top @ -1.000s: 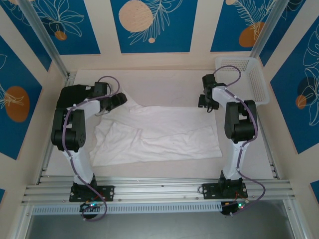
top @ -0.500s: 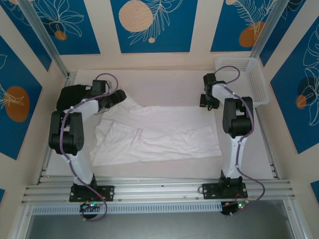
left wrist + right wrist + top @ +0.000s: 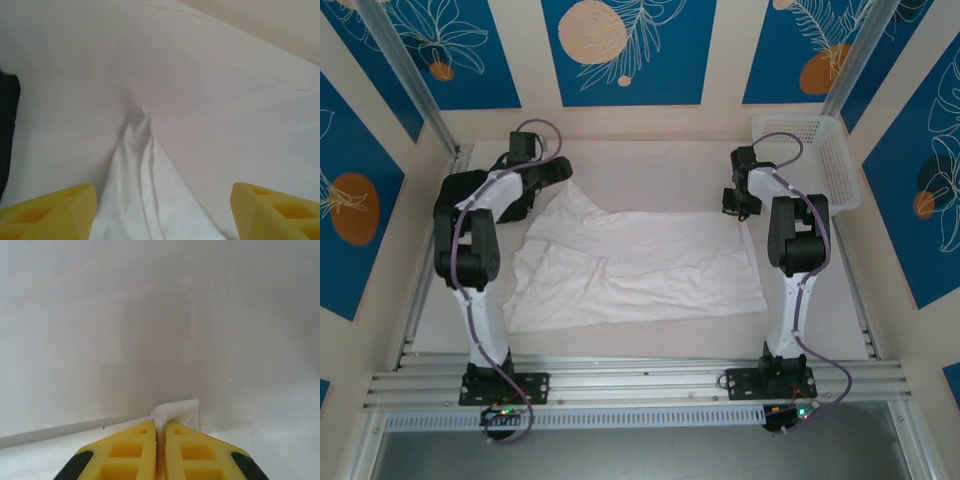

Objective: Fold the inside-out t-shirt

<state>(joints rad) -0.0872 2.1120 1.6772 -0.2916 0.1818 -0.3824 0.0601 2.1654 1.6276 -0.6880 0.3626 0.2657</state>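
Note:
The white inside-out t-shirt lies spread and wrinkled across the middle of the table. My right gripper is at its far right corner. In the right wrist view the yellow fingers are shut, with a small fold of the t-shirt pinched between them. My left gripper hovers at the far left corner, its jaws wide apart. In the left wrist view a pointed corner of the t-shirt lies between the open fingertips, touching neither one.
A white mesh basket stands at the back right corner. A dark cloth lies at the left edge of the left wrist view. Aluminium rails run along the near edge, and walls close in the sides and back.
The right gripper has closed on the shirt's far right corner. The left arm has swung farther back, bringing its open gripper to the shirt's far left corner.

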